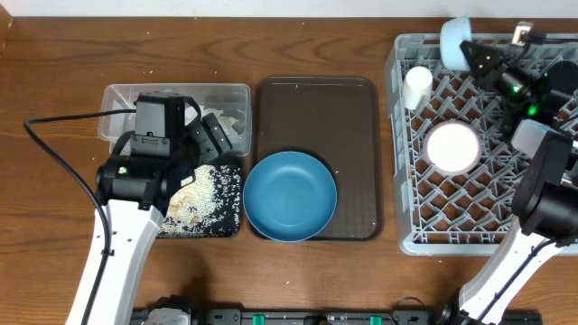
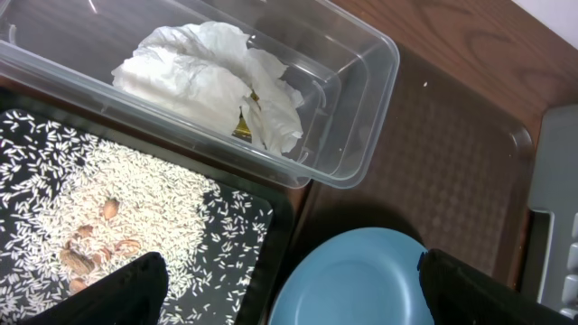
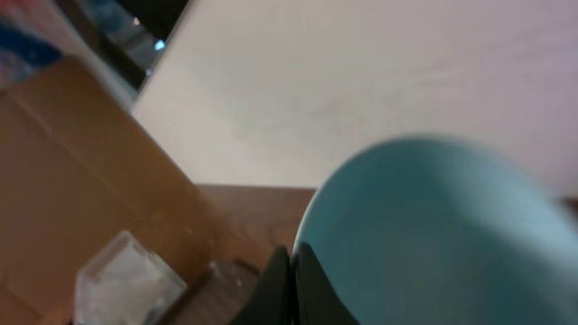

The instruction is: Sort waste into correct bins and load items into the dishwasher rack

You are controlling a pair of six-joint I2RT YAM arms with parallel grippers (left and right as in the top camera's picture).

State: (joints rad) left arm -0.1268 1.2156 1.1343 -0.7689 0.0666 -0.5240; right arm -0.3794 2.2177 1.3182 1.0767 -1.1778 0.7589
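The grey dishwasher rack (image 1: 408, 236) holds the white cup (image 1: 417, 86) and the white pink-rimmed bowl (image 1: 452, 146). My right gripper (image 1: 473, 54) is shut on the rim of the small light-blue bowl (image 1: 454, 40), held above the rack's far edge; the bowl fills the lower right of the right wrist view (image 3: 433, 235). The large deep-blue bowl (image 1: 289, 196) sits on the brown serving tray. My left gripper (image 1: 213, 135) is open and empty above the clear tub (image 2: 361, 135), which holds tissue (image 2: 203, 72) and a bit of yellow-green wrapper (image 2: 242, 128). Rice (image 2: 117, 208) lies in the black tray (image 2: 271, 226).
The dark brown serving tray (image 1: 316, 99) lies between the bins and the rack. A black cable (image 1: 63, 153) runs left of the left arm. Wooden table (image 1: 54, 54) surrounds everything.
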